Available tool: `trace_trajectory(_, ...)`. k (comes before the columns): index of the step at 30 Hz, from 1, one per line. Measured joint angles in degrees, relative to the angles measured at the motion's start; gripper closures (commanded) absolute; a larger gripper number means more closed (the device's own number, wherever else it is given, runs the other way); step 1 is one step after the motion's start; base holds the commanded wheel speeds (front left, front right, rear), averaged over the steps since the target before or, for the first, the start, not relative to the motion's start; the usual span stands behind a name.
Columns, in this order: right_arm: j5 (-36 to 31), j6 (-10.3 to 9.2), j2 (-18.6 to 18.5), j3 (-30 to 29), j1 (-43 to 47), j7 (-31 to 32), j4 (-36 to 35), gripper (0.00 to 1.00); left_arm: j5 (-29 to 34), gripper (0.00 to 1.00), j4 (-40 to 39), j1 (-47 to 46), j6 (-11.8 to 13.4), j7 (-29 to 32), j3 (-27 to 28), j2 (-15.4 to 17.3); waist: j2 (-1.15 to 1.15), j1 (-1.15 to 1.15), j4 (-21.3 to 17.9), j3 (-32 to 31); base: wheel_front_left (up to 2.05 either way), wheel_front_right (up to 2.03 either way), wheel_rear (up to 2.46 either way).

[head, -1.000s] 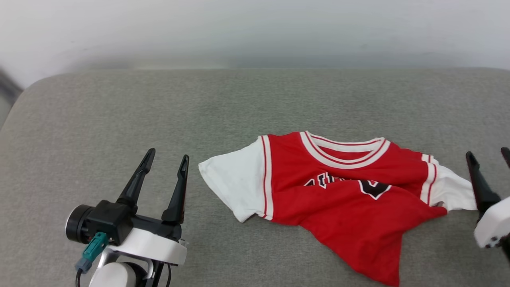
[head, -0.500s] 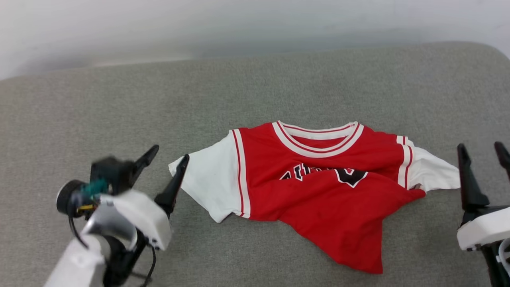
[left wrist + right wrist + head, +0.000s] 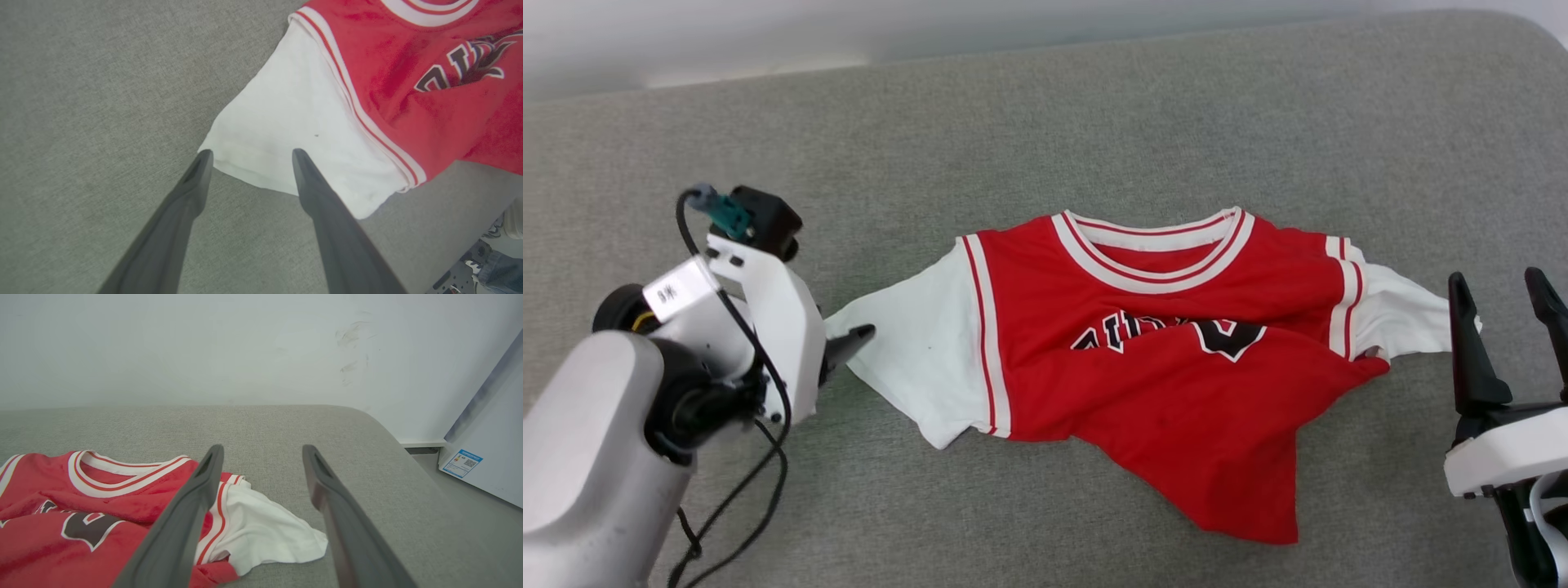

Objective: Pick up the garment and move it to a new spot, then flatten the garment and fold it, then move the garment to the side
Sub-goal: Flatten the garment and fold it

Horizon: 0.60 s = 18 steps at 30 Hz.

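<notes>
Garment (image 3: 1160,351) lies front-up on the grey fabric surface (image 3: 1045,122), collar on the far side and about mid-width. The body is rumpled: a diagonal fold of red cloth covers the lower part of the black print, and one hem corner trails toward the robot. Left gripper (image 3: 251,153) is spread wide with nothing in it. It is tipped down at the white left sleeve (image 3: 282,122), one fingertip at the hem corner and the other over the hem edge. The fingers are still a little above the cloth, not touching it yet. Right gripper (image 3: 1494,279) is also fully spread and empty. It sits just beside the end of the crumpled right sleeve (image 3: 269,531), fingers pointing toward the wall (image 3: 204,343).
</notes>
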Motion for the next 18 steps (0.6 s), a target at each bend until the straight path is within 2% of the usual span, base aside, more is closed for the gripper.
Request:
trace_trajectory(6,-0.1,0.0,0.5,0.8,-0.8,-0.9,0.9,0.0,1.4,0.0,5.1,-3.6,0.0,4.0,-2.5,1.0,0.0,0.0,-1.2,2.0,0.0,0.0,0.0)
trace_trajectory(12,-0.1,0.0,0.5,1.0,-1.1,-1.2,1.3,0.0,4.5,0.0,10.0,-5.2,0.0,1.8,-5.5,1.6,0.0,0.0,-2.0,3.6,0.0,0.0,0.0)
trace_trajectory(18,-0.2,0.0,0.4,1.3,-1.5,-1.1,1.6,0.0,3.4,0.0,12.3,-6.1,0.0,0.2,-8.3,1.5,0.0,-0.01,-2.4,4.9,0.0,0.0,0.0)
